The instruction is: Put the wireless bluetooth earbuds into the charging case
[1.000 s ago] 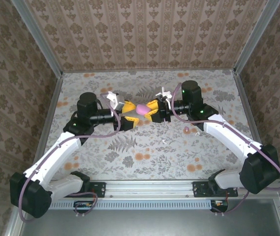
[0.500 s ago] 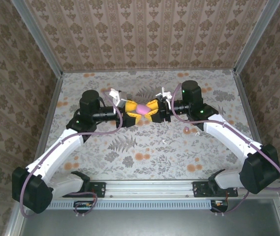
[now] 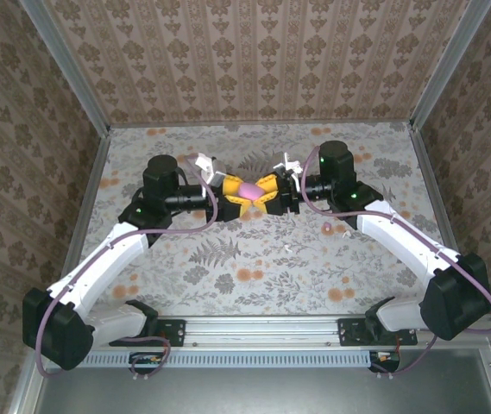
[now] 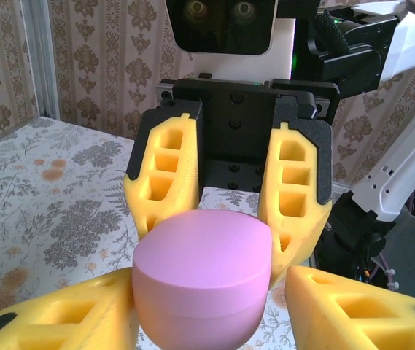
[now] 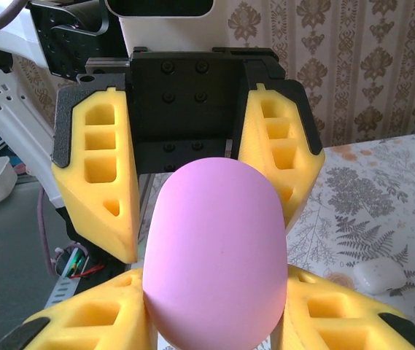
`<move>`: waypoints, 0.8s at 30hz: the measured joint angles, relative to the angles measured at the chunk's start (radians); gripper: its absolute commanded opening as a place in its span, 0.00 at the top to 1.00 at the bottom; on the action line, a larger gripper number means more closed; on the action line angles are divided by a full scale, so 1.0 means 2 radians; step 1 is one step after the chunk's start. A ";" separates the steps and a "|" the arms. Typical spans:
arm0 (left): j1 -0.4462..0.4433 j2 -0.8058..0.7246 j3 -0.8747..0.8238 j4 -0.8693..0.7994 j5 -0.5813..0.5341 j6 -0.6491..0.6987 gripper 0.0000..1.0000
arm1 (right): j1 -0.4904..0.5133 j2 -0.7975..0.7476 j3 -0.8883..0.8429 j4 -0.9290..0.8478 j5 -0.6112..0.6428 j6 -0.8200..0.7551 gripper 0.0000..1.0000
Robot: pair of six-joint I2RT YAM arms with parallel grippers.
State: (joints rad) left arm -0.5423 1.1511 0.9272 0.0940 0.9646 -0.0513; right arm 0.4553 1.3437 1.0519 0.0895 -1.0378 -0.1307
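Left gripper (image 3: 235, 193) closer around pink charging case (image 3: 249, 189), grip unclear; right gripper (image 3: 264, 191) clenched on it.

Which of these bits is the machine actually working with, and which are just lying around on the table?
In use: pink case, between the left claw and right claw; tiny pink earbud on the table; whitish speck nearby, perhaps the other earbud.
Lying about: white rounded box on the table.

pink case (image 4: 201, 281) underside cropped, earbud (image 3: 327, 228) tiny, blurred
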 measured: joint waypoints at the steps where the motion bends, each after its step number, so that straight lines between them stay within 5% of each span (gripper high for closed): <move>1: 0.000 0.000 0.001 0.000 0.000 0.000 0.47 | 0.000 0.000 0.000 0.001 -0.001 0.000 0.62; 16: -0.001 0.000 0.004 -0.002 0.000 0.008 0.49 | 0.000 0.000 -0.002 0.018 -0.006 0.004 0.62; 24: 0.000 -0.001 0.004 -0.006 0.003 0.017 0.59 | 0.000 0.000 -0.003 0.019 -0.015 0.004 0.62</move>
State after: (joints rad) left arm -0.5426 1.1500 0.9348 0.0818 0.9703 -0.0177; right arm 0.4561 1.3437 1.0451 0.1272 -1.0683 -0.1234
